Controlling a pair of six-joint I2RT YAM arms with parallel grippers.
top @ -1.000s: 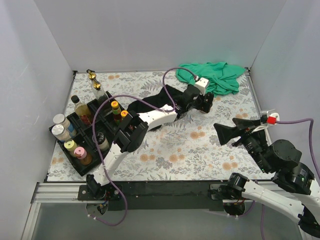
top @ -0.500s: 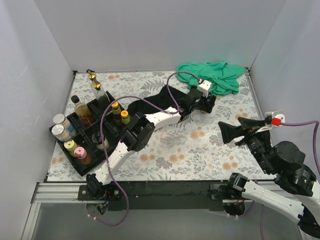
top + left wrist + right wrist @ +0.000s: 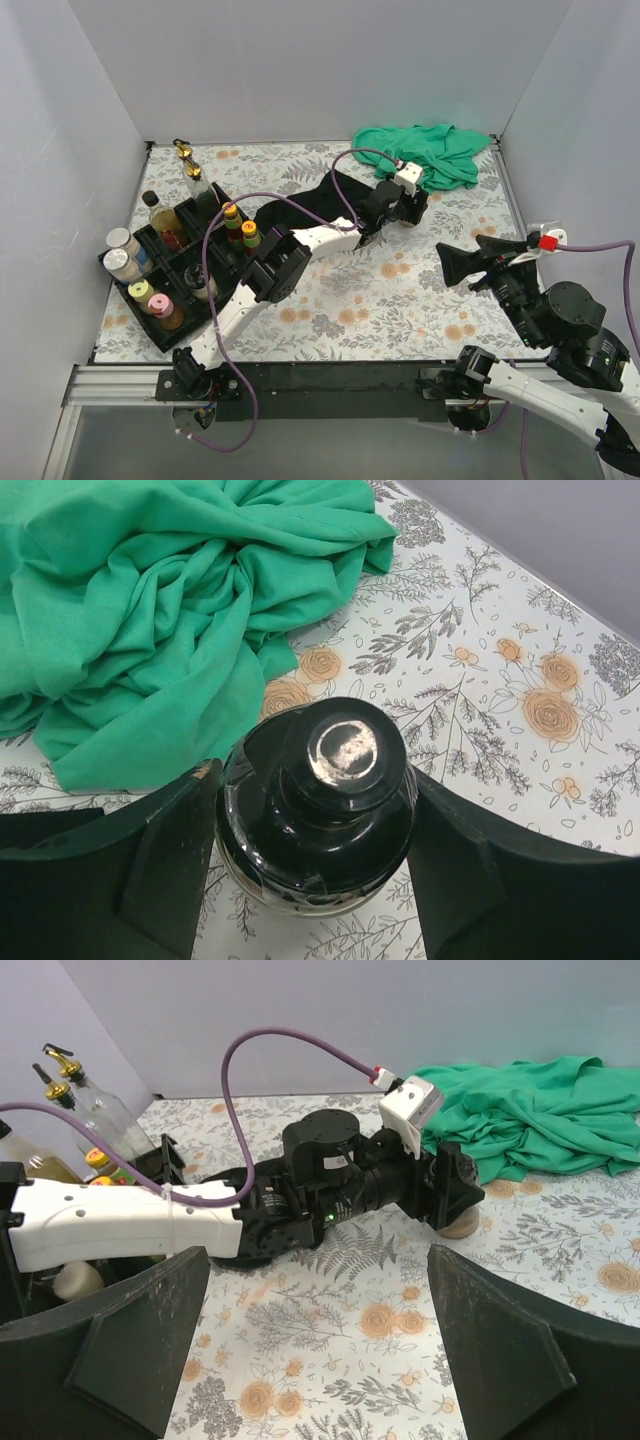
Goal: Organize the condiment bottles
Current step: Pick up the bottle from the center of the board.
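A dark black-capped sauce bottle (image 3: 320,820) stands upright on the floral table just in front of the green cloth. My left gripper (image 3: 312,780) is shut on it, one finger pressed to each side of its body. In the top view the left gripper (image 3: 412,212) hides the bottle; the right wrist view shows its base (image 3: 458,1226). The other condiment bottles stand in the black tray (image 3: 118,278) at the left: clear gold-spouted ones (image 3: 195,178), orange-capped red sauces (image 3: 233,224), pink-lidded (image 3: 161,306) and grey-lidded (image 3: 120,240) shakers. My right gripper (image 3: 462,265) hangs open and empty at the right.
A crumpled green cloth (image 3: 430,155) lies at the back right, right behind the held bottle. A black cloth (image 3: 305,205) lies under the left arm's forearm. Bare floral table (image 3: 330,1360) spreads below my right gripper. Grey walls close in three sides.
The left jaws have closed from wide open onto the dark bottle, after the arm reached a little farther right. The right arm shifted only slightly.
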